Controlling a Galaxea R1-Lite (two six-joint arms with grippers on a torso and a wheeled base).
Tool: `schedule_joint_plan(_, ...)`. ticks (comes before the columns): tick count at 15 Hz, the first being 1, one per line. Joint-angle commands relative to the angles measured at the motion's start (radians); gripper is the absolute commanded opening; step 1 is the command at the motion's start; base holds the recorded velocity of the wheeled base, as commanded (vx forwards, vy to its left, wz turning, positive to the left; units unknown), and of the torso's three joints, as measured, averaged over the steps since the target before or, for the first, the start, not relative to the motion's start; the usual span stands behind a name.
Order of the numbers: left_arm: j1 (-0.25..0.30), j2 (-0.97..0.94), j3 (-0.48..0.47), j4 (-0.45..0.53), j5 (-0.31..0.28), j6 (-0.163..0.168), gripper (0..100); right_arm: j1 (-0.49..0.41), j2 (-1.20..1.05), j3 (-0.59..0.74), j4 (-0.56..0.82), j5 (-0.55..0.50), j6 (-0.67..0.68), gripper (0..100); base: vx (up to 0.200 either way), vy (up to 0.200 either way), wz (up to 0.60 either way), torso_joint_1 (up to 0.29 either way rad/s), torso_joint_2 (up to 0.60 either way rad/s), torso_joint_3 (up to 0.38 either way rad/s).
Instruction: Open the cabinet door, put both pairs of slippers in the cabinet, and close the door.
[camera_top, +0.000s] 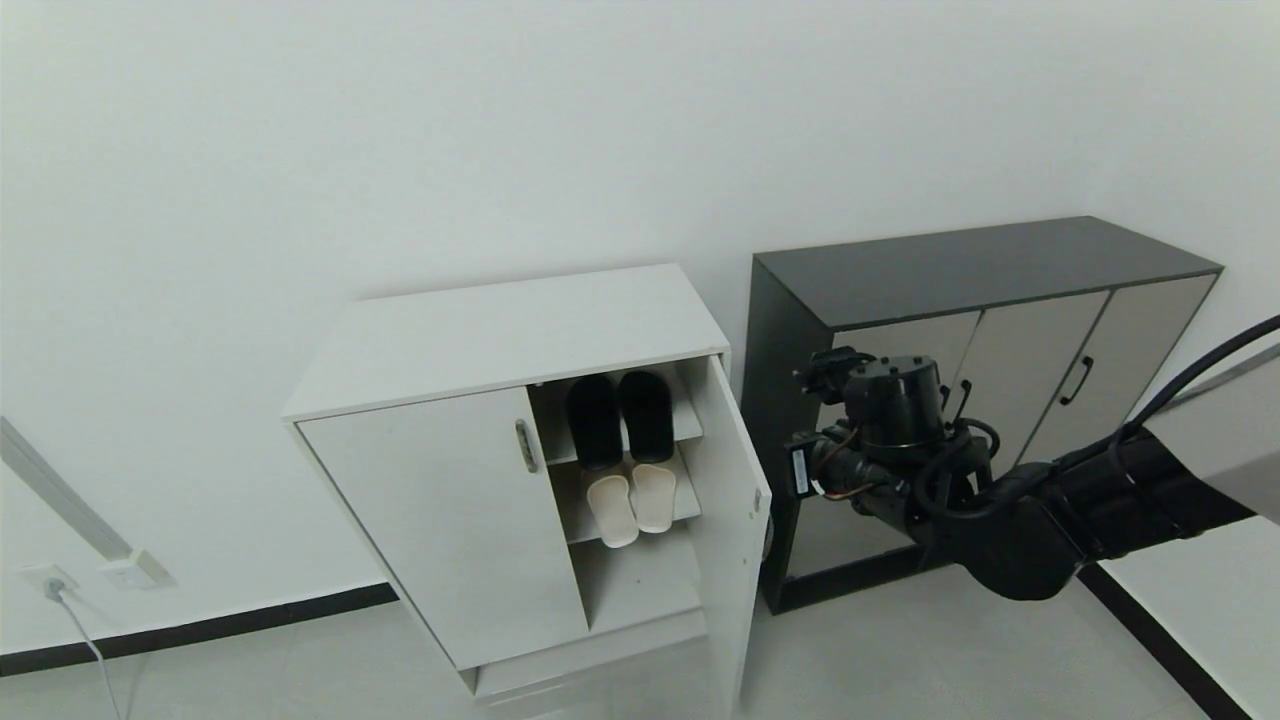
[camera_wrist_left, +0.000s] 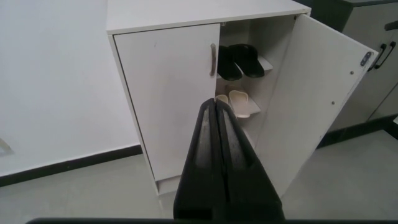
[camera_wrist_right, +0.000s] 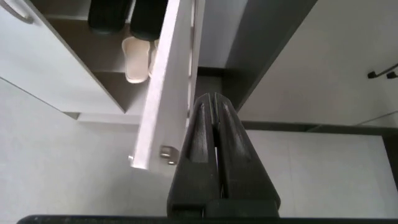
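The white cabinet (camera_top: 500, 330) has its left door (camera_top: 450, 520) closed and its right door (camera_top: 735, 500) swung open. A black pair of slippers (camera_top: 620, 415) lies on the top shelf, and a cream pair (camera_top: 630, 500) on the shelf below. My right gripper (camera_wrist_right: 215, 98) is shut and empty, close by the outer side of the open door (camera_wrist_right: 165, 87); I cannot tell whether it touches. My left gripper (camera_wrist_left: 216, 107) is shut on nothing, held back in front of the cabinet and pointing at the cream slippers (camera_wrist_left: 239, 102) and the black pair (camera_wrist_left: 242, 61).
A dark cabinet (camera_top: 980, 260) with grey doors stands right of the white one, just behind my right arm. The lowest shelf (camera_top: 640, 585) holds nothing. A wall socket with a cable (camera_top: 50, 582) is at far left. Bare floor lies in front.
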Motion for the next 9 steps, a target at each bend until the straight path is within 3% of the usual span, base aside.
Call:
schedule_joint_plan(1, 0.000, 0.001, 0.000, 0.000, -0.001, 0.000, 0, 0.003, 0.003, 0.011, -0.002, 0.002, -0.001, 0, 0.000, 0.000, 0.00, 0.000, 0.00, 0.000)
schedule_joint_plan(4, 0.000, 0.001, 0.000, 0.000, -0.001, 0.000, 0, 0.001, 0.014, 0.020, -0.005, 0.005, 0.002, 0, 0.000, 0.000, 0.00, 0.000, 0.00, 0.000)
schedule_joint_plan(9, 0.001, 0.001, 0.000, 0.000, -0.001, 0.000, 0, -0.011, 0.008, 0.022, -0.015, 0.031, 0.003, 0, 0.000, 0.000, 0.60, 0.000, 0.00, 0.001)
